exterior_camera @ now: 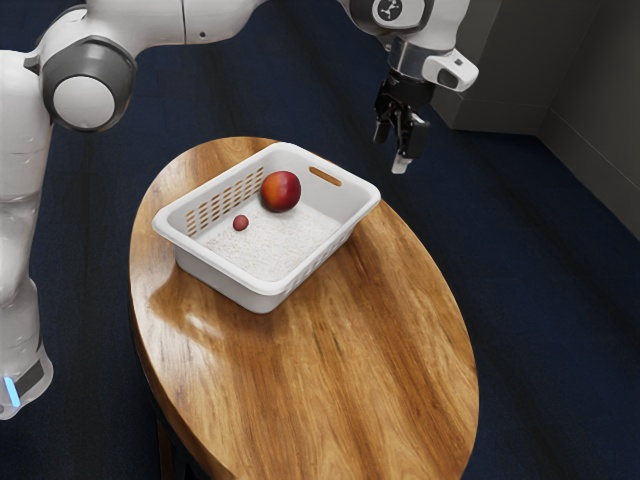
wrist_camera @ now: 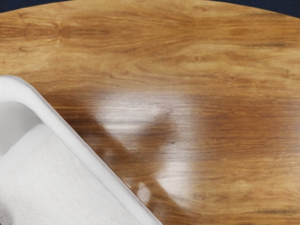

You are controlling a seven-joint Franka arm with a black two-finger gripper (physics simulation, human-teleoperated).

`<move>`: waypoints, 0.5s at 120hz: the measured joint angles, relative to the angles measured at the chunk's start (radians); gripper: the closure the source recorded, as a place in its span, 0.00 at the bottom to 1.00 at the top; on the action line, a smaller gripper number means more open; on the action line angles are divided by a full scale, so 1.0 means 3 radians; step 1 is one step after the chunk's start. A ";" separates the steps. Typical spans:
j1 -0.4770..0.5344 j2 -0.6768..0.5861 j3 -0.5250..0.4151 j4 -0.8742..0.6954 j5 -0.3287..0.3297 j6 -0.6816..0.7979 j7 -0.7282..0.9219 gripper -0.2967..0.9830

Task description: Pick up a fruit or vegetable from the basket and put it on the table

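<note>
The big fruit (exterior_camera: 281, 191), red shading to orange, sat in the basket (exterior_camera: 263, 281), close to the corner where the slotted wall (exterior_camera: 224, 201) met the end with the handle slot (exterior_camera: 325, 176). The small fruit (exterior_camera: 240, 223), a duller red, lay apart from it, near the same slotted wall. Either would have answered the task; neither was on the table (exterior_camera: 390, 330).

The big one looked the surer pick: firm, fairly weighty for its kind, its skin smooth enough to slip and thin enough to bruise. It called for a hold across its widest part, from two opposite sides, with a modest squeeze; pinched too high, it would likely have squirted out or rolled. Being round, it might also have rolled once set down, so a low, gentle release seemed wise. The small one was probably light and quick to roll away from a touch, and needed the fingertips low on it, near the basket's floor (exterior_camera: 270, 240).

The corner walls left the big fruit little room on two sides, so the approach wanted to be straight down, the fingers (exterior_camera: 402, 162) turned to clear the rim (exterior_camera: 215, 264).

The gripper (exterior_camera: 391, 150) hung above and outside the basket, open, with nothing in it. The wrist view looked down on the basket's edge and bare wood, a good place for setting down. Reaching in was the next step.
</note>
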State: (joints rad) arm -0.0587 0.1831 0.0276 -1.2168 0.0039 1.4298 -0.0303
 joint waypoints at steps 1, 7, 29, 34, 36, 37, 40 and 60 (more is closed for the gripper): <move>0.0002 0.0001 0.0000 0.0001 -0.0002 0.0000 -0.0001 0.24; 0.0018 0.0004 -0.0003 0.0000 -0.0011 0.0000 -0.0004 0.24; -0.0003 -0.0156 -0.0068 -0.0001 0.0065 -0.0056 0.0067 0.24; -0.0036 -0.0200 -0.0097 -0.0011 0.0112 -0.0106 0.0114 0.24; -0.0047 -0.0212 -0.0104 -0.0018 0.0128 -0.0131 0.0133 0.24; -0.0052 -0.0217 -0.0107 -0.0023 0.0135 -0.0143 0.0142 0.24; -0.0061 -0.0241 -0.0114 -0.0067 0.0158 -0.0178 0.0172 0.24; -0.0062 -0.0736 -0.0112 -0.1281 0.0294 0.0050 0.0669 0.24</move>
State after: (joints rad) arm -0.0773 -0.0378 -0.0059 -1.6010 0.0921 1.4448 0.1703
